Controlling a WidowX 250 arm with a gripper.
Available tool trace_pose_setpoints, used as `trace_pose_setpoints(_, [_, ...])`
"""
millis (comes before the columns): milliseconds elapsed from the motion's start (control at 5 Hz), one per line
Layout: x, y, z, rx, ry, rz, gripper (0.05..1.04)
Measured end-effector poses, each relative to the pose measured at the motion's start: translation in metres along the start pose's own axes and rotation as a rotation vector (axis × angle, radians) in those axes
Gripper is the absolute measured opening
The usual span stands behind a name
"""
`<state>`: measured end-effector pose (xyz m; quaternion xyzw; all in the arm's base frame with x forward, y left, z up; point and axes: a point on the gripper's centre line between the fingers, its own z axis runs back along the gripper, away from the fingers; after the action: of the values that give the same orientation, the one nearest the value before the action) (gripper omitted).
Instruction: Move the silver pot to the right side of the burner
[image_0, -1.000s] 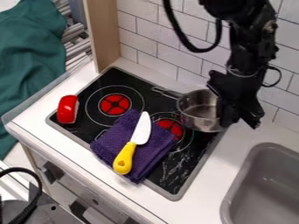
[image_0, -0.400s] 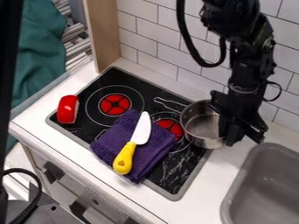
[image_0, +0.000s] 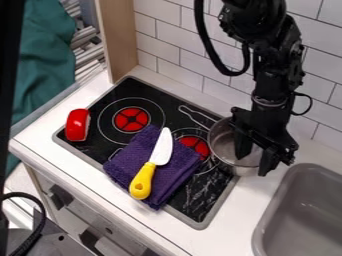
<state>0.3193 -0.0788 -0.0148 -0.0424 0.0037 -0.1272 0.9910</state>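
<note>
"Where is the silver pot (image_0: 224, 143)?"

"Directly beneath the black gripper (image_0: 254, 161), its bowl at the stove's right edge, beside the right-hand burner (image_0: 194, 145). That looks close to where the task wants it."

"And the grip?"

"The two fingers stand apart, one down inside the bowl, the other just outside its near right side. They likely straddle the wall so the arm can steer the pot by its rim. Whether either presses on the metal, I cannot tell."

"Which way does it point?"

"The slim handle (image_0: 198, 112) reaches away from the gripper, toward the upper left and the tiled wall (image_0: 167, 57). The long axis slants from handle tip down to the bowl under the fingers. Pointed that way, the handle stays clear of the towel, a likely help in any last nudge."

"What surrounds it?"

"Left of the gripper, a folded purple towel (image_0: 123, 162) overlaps the burner, bearing a yellow-handled knife (image_0: 142, 181); the towel probably serves as its rest. Farther left, past the other burner (image_0: 131, 119), sits a red object (image_0: 77, 124). Below and to the gripper's right is the gray sink (image_0: 304, 215)."
</note>
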Motion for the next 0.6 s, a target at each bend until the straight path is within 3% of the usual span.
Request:
trace_pose_setpoints(200, [-0.007, -0.005, 0.034, 0.057, 0.011, 0.098, 1.009])
trace_pose_setpoints(400, [-0.031, -0.009, 0.062, 0.098, 0.023, 0.267, 1.010])
trace_pose_setpoints(600, [-0.056, -0.010, 0.078, 0.044, -0.031, 0.368, 1.007])
